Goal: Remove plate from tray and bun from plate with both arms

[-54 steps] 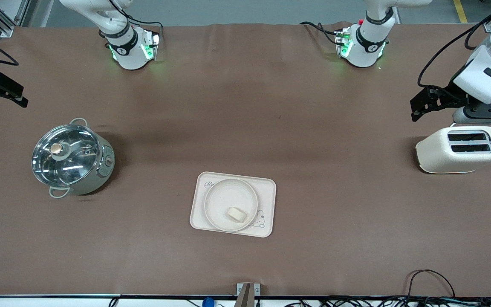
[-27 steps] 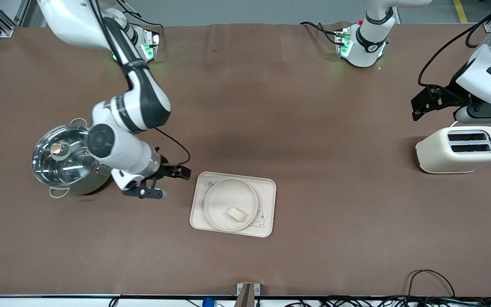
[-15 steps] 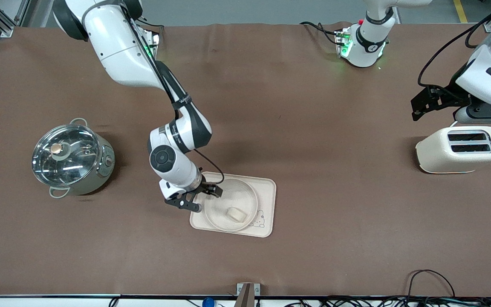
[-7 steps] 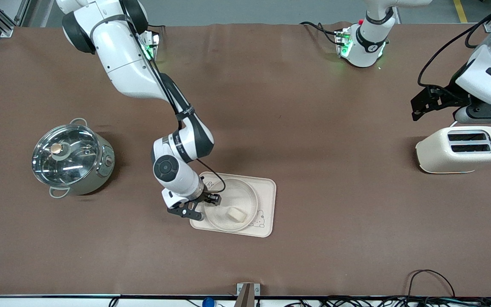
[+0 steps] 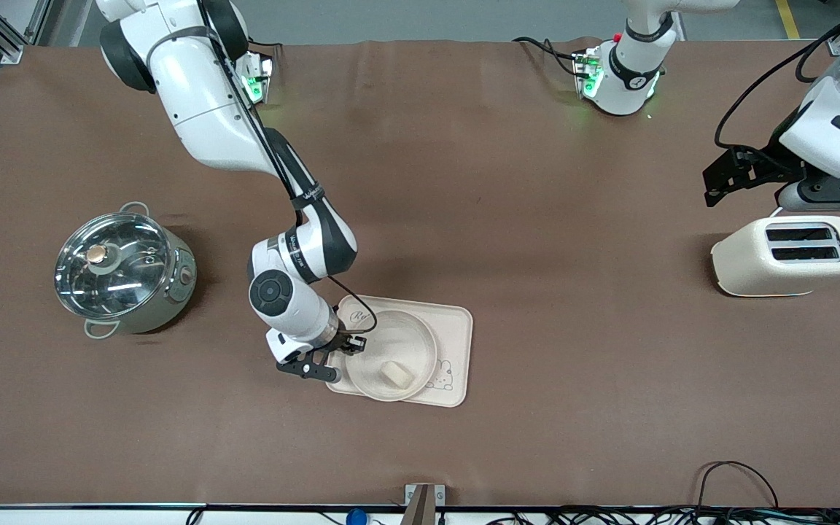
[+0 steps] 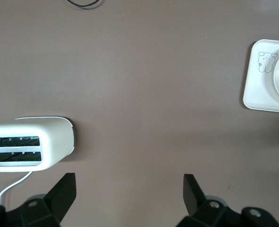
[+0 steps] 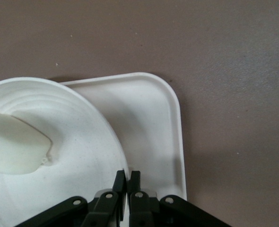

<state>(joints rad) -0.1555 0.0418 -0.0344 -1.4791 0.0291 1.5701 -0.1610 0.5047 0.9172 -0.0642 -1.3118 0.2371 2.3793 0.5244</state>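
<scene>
The round cream plate (image 5: 426,343) lies on the rabbit tray (image 5: 458,328), and the small pale bun (image 5: 396,374) rests inside it. My right gripper (image 5: 353,344) is shut on the plate's rim at the edge toward the right arm's end. In the right wrist view the two fingers pinch the thin rim of the plate (image 7: 82,142) at my right gripper (image 7: 128,177), with the bun (image 7: 14,144) deeper in the plate. My left gripper (image 5: 715,186) hangs open above the table next to the toaster, waiting; in its own view my left gripper (image 6: 130,182) holds nothing.
A white toaster (image 5: 788,255) stands at the left arm's end. A lidded steel pot (image 5: 121,270) stands at the right arm's end. The tray (image 7: 153,118) sits mid-table, nearer the front camera. Cables lie along the front edge.
The right gripper came down to the plate and closed on its rim. The plate with the bun has shifted slightly toward the right arm's end. The left arm has not moved.
</scene>
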